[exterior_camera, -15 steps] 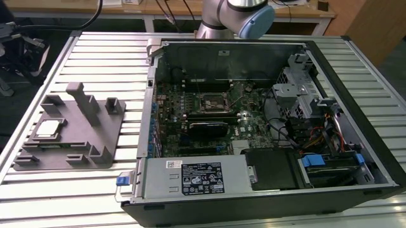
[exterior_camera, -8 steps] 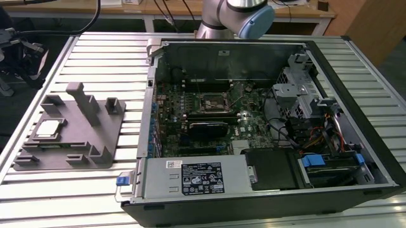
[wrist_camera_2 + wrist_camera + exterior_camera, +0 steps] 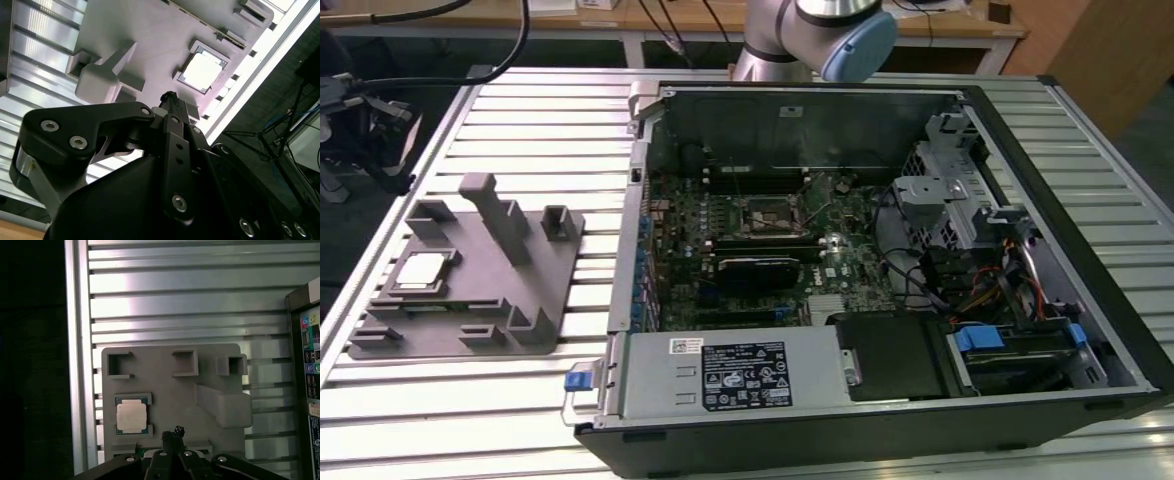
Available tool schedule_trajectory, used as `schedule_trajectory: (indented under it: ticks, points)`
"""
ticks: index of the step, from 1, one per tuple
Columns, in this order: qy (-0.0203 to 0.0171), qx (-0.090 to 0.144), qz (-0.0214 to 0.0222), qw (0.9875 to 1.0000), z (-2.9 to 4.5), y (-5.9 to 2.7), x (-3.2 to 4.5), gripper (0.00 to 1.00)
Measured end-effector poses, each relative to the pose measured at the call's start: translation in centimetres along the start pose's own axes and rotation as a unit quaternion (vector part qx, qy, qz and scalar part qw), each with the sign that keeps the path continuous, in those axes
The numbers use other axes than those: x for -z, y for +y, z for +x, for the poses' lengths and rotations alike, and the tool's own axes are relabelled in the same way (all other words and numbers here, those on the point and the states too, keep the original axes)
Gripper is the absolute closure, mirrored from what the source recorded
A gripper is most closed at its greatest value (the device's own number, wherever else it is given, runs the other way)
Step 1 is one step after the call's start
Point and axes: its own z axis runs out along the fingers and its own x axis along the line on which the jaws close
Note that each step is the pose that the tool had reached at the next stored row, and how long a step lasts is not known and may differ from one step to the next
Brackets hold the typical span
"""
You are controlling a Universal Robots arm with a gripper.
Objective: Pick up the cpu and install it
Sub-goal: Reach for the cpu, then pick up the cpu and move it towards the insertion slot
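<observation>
Nearest my wrist cameras is the pincer point(image 3: 172, 432), its tips drawn together on nothing, hanging over the grey tray point(image 3: 170, 375). Just beside the tips the cpu point(image 3: 132, 416) lies flat in a square pocket of that tray, silvery lid up, with a thin greenish rim showing round it. I judge it light, thin and stiff, with a slick metal lid and a delicate underside. I'd take it by two opposite edges with a gentle squeeze and keep it level. The pocket's walls look to leave little room for the tips. In the exterior view the tray rests on the slatted table point(image 3: 534, 110) at the exterior view's left, with the cpu toward the tray's left side. Farther off, at the exterior view's right, the open case point(image 3: 854, 125) lies on its side. Deep inside it is the socket point(image 3: 761, 213), a silvery square frame; I can't tell whether its latch is up.
</observation>
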Motion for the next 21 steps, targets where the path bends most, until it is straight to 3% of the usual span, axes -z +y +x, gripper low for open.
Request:
schedule_trajectory:
  ticks: [9,21]
  points:
    - [-0.0001,0.000,-0.0001,1.0000,0.47,-0.18,-0.82,0.89]
    - [-0.0008,0.000,0.0000,1.0000,0.71,-0.24,-1.28,0.89]
